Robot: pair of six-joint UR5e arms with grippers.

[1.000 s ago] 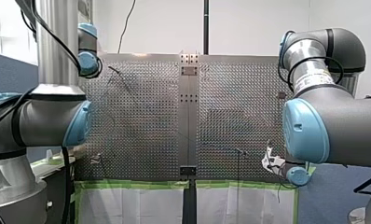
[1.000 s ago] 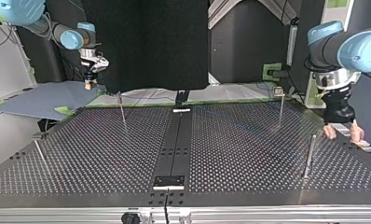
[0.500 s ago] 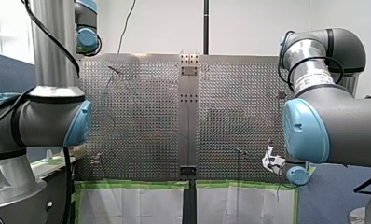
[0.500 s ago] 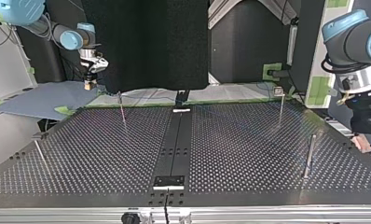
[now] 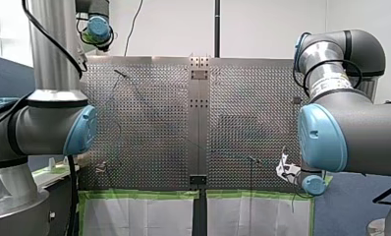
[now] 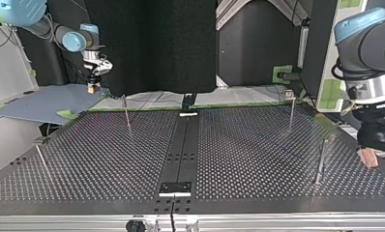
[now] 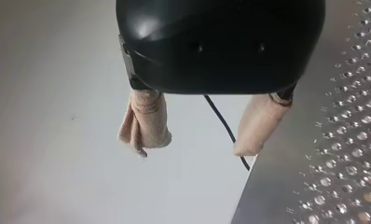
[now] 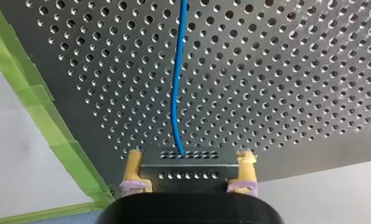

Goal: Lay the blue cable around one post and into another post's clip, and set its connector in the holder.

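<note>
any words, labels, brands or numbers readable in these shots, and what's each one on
No text can be read in any view.
Dark marks on the silver band of my right arm, front view: too blurred to read.
Dark marks on the white patch by that arm's wrist: too small to read.
The connector in my right gripper shows only holes, no print.

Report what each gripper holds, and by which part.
My right gripper clamps the metal connector of the blue cable by its two short ends. My left gripper is open and holds nothing.
</note>
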